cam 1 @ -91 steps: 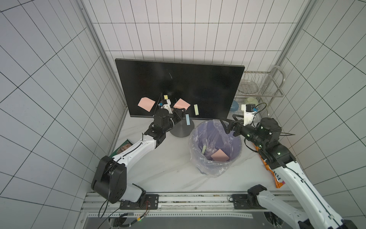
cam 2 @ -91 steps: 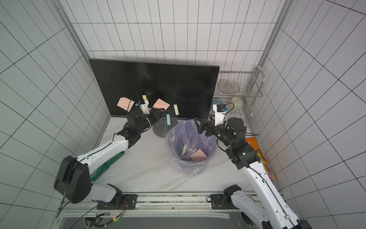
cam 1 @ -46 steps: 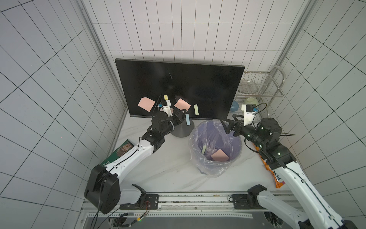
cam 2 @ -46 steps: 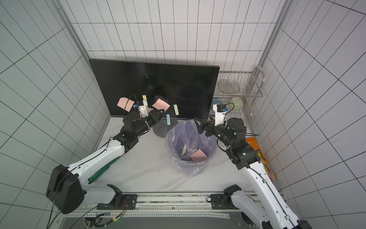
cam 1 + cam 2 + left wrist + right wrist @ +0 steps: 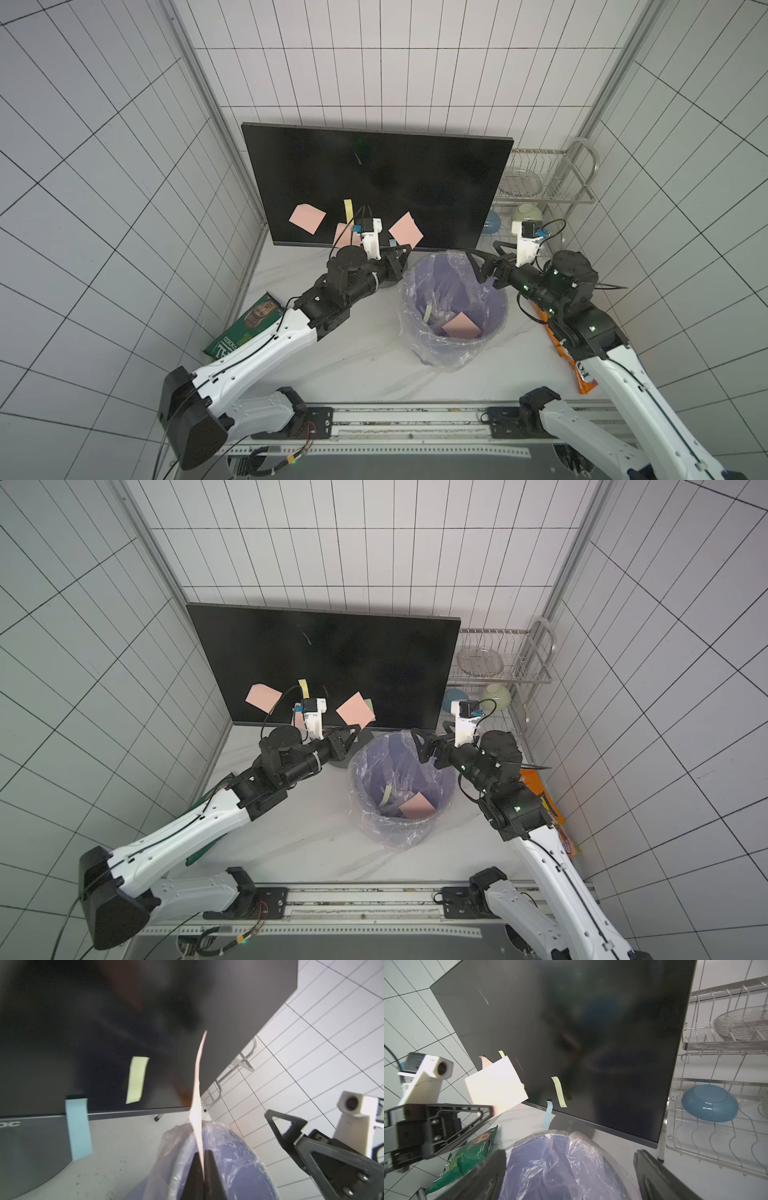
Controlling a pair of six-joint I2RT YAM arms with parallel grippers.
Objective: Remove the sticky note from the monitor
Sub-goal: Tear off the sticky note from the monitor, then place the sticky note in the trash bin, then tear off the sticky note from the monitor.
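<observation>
The black monitor [image 5: 374,174] [image 5: 324,646] stands at the back of the table. My left gripper [image 5: 405,250] [image 5: 203,1160] is shut on a corner of a pink sticky note [image 5: 406,230] [image 5: 197,1095] [image 5: 496,1086], which hangs free in front of the screen's lower edge, by the far rim of the bin [image 5: 409,299]. Several notes stay stuck on the screen: two pink ones [image 5: 307,218], a yellow strip [image 5: 348,210], a yellow-green strip [image 5: 137,1079] and a blue strip [image 5: 78,1128]. My right gripper [image 5: 478,262] [image 5: 569,1176] hovers open over the bin's far right rim, holding nothing.
The purple bin with a clear liner holds a pink note [image 5: 460,326] and a yellow strip. A green snack bag [image 5: 245,328] lies left, an orange bag [image 5: 582,370] right. A wire dish rack [image 5: 548,174] with a blue bowl [image 5: 492,222] stands at the back right.
My left gripper has carried the pink note to the right, away from the screen and toward the bin, with the arm stretching out. The right arm has not moved.
</observation>
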